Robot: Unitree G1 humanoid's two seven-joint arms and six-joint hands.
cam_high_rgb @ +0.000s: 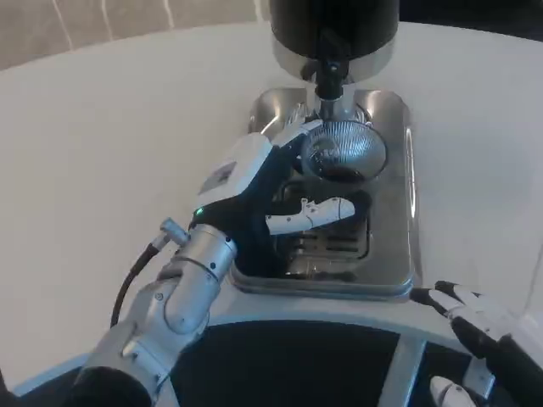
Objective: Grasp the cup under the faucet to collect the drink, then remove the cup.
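The left hand (276, 182) reaches over the tray (399, 254), fingers wrapped round the cup (344, 148) held up in the air directly beneath the faucet (329, 76), while the right hand (484, 326), farther off at the table's near edge, hangs loosely spread, holding nothing.

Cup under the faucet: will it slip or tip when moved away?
The cup looks like clear ribbed glass, so probably stiff and somewhat slippery. Dark liquid shows inside, so tilting may spill it. The left robot hand is at its side; whether the grip is firm is unclear.
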